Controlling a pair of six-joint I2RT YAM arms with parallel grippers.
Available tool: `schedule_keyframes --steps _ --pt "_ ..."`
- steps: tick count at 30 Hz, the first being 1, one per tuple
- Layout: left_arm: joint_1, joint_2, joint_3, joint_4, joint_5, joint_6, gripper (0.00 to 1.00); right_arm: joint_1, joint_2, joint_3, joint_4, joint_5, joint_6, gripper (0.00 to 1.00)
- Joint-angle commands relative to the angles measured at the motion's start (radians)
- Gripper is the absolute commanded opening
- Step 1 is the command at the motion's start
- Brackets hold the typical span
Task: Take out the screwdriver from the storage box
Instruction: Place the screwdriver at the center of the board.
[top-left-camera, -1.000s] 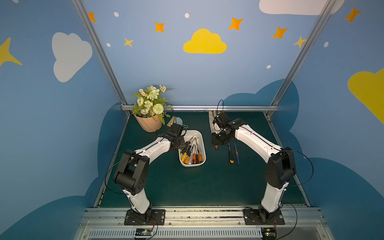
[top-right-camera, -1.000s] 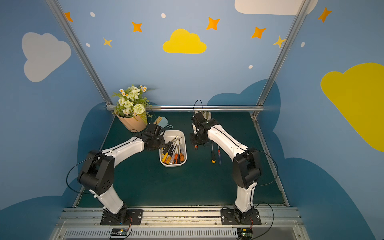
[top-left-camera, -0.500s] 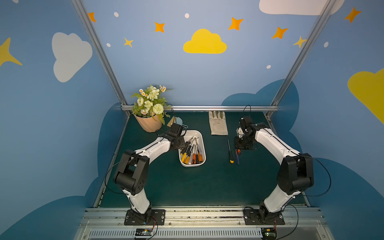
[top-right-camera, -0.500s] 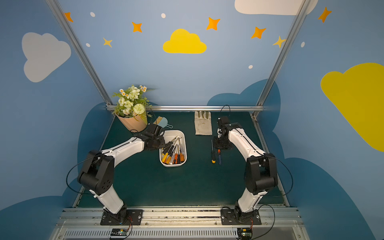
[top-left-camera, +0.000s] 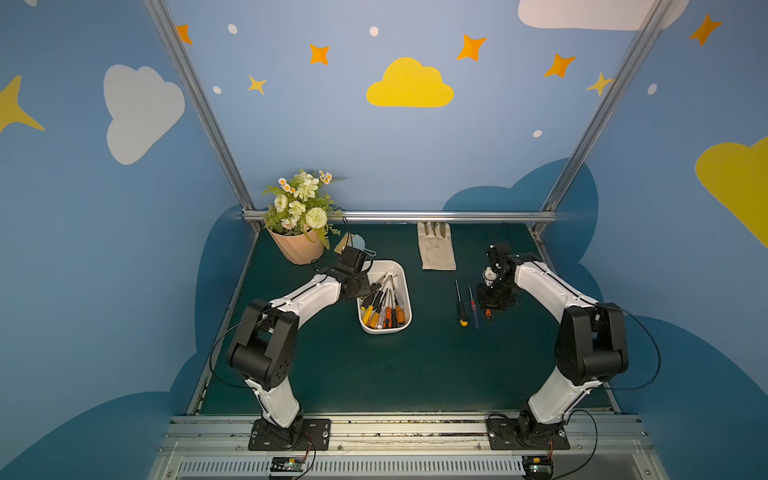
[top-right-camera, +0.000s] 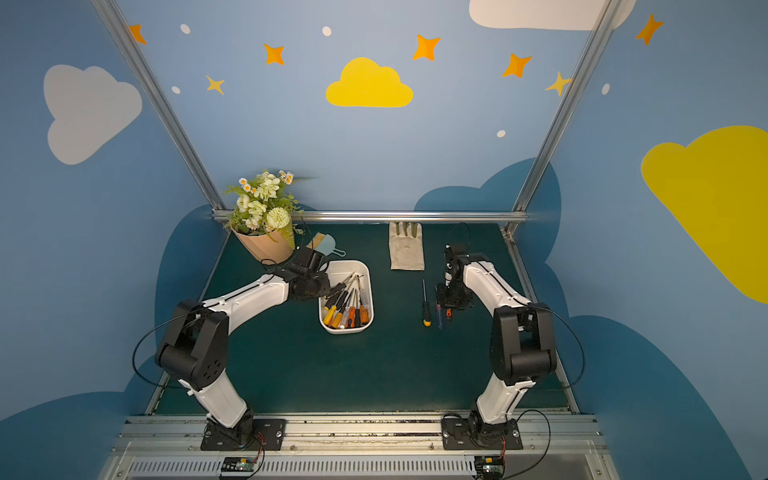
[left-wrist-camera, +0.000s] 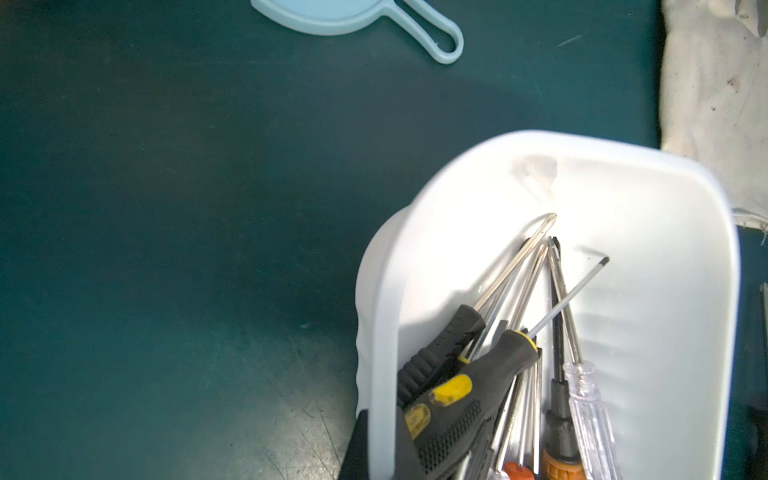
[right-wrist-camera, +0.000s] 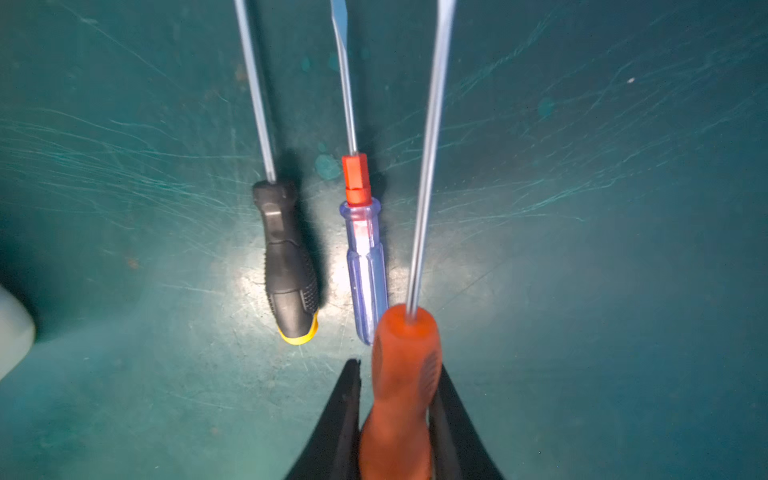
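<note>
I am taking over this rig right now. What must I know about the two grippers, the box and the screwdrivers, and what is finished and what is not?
Left gripper: shut at the rim of the storage box, apparently pinching its wall.
Right gripper: shut on the orange screwdriver, low over the mat, not yet released.
Done: the black-and-yellow screwdriver and the blue screwdriver lie side by side on the mat, outside the box.
Left: probably set the orange one down beside them and open. Several other screwdrivers lie in the box.
</note>
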Motion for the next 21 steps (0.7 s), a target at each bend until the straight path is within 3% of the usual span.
schedule_keyframes --steps 1,21 --pt "-0.002 -0.002 0.041 0.045 0.039 -0.003 0.02 -0.008 0.025 -0.019 0.005 0.023 -0.007 0.0" --pt "-0.003 0.0 0.044 0.036 0.029 -0.003 0.02 -0.016 0.147 -0.018 0.068 0.042 -0.008 0.0"
